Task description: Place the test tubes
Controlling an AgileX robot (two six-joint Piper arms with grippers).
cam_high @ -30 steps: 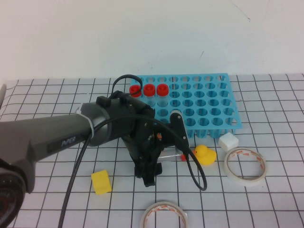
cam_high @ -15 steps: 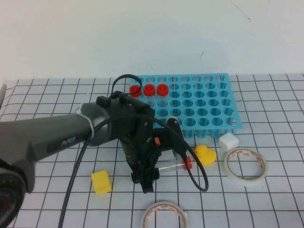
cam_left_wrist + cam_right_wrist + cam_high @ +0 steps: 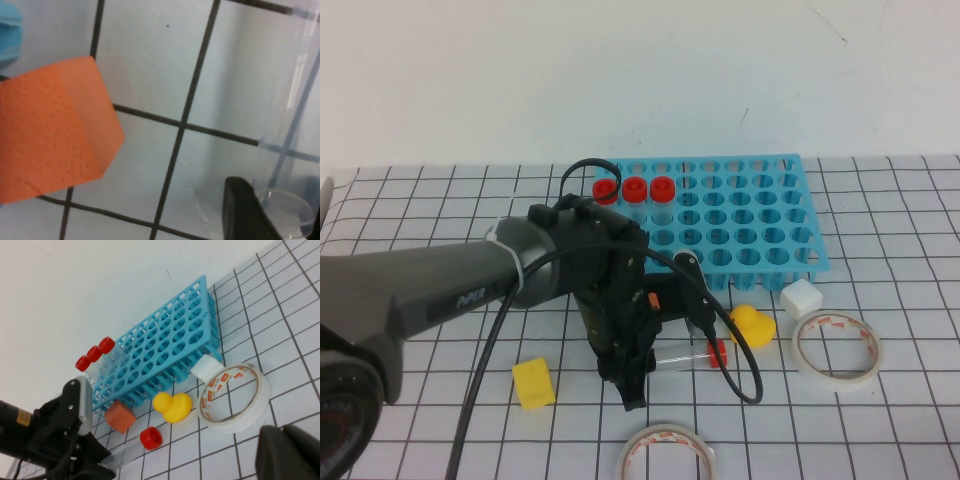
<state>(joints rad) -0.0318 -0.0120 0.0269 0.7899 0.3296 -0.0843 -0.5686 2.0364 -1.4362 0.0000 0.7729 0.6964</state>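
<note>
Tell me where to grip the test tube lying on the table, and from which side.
Grip the test tube on its clear barrel from above, across its width: it lies flat, red cap toward the duck. The left gripper hangs there; the right gripper sits aside, shut.

Left arm (image 3: 440,290) reaches across, wrist bent down; left hand (image 3: 632,380) points downward, low. Right hand (image 3: 290,452) closed tight, raised, well right of left hand.

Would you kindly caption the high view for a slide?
Left gripper down over clear red-capped test tube lying before blue plastic rack; shut right gripper off-frame.
</note>
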